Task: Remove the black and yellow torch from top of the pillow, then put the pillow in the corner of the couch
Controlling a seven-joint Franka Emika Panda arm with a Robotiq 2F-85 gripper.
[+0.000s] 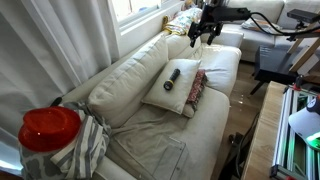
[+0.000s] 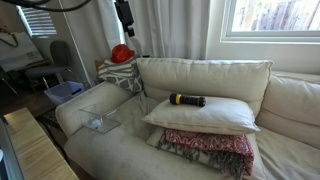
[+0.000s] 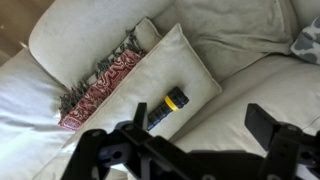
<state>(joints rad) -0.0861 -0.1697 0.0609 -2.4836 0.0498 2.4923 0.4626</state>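
The black torch (image 1: 172,77) with a yellow band lies on top of the cream pillow (image 1: 178,95) in the middle of the couch (image 1: 140,140). Both show in the other exterior view, torch (image 2: 187,100) on pillow (image 2: 205,116), and in the wrist view, torch (image 3: 163,108) on pillow (image 3: 185,60). My gripper (image 3: 200,121) is open and empty. It hangs high above the couch, well clear of the torch, in both exterior views (image 1: 203,32) (image 2: 126,25).
A red patterned throw (image 2: 210,150) with fringe lies under the pillow. A clear plastic box (image 2: 100,120) sits on the seat near the couch's arm. A red round object (image 1: 48,128) rests on striped cloth by that arm. A whiter sofa (image 1: 270,25) stands further off.
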